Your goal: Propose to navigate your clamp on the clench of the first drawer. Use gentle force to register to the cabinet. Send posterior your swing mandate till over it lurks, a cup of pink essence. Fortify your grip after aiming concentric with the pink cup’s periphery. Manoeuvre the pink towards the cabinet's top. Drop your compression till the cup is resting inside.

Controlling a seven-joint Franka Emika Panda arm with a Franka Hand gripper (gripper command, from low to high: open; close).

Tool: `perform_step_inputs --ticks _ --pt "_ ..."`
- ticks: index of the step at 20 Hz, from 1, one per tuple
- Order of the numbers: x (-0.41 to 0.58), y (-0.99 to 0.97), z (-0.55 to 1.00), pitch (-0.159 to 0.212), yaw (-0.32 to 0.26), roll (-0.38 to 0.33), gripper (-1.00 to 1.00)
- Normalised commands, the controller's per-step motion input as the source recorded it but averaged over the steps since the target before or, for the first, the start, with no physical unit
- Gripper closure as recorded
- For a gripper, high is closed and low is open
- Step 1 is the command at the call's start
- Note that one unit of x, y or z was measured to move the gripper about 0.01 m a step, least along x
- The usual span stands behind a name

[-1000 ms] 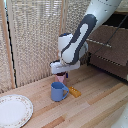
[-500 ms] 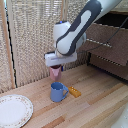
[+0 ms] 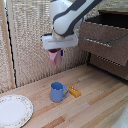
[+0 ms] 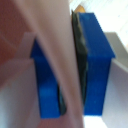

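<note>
My clamp [image 3: 58,51] hangs in the air at the end of the white and grey arm, shut on the pink cup [image 3: 55,59], which dangles below it well above the table. In the wrist view the cup's pale pink wall [image 4: 60,75] is pinched between the two blue fingertips [image 4: 95,65]. The cabinet [image 3: 107,37] stands at the exterior view's right, off to the side of the clamp. Its first drawer [image 3: 104,36] is pulled out, with the dark opening showing above the front. The clench [image 3: 102,42] runs across that front.
A blue mug [image 3: 58,92] with a handle stands on the wooden table below the clamp. A small orange object [image 3: 74,91] lies beside it. A white plate [image 3: 14,111] sits at the exterior view's lower left. A bamboo blind forms the back wall.
The clamp has risen with the pink cup, away from the blue mug on the table, and shifted a little to the exterior view's left.
</note>
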Motion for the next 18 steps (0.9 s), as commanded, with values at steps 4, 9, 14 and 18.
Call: perform_step_inputs --ticks 4,9,14,18 --pt "0.274 0.00 0.83 0.031 -0.294 -0.150 1.00" --pt "0.195 0.00 0.82 0.040 -0.320 -0.095 1.00" --pt "0.147 0.00 0.80 0.042 -0.333 -0.060 1.00" --pt "0.149 -0.04 0.83 0.054 -0.327 -0.034 1.00"
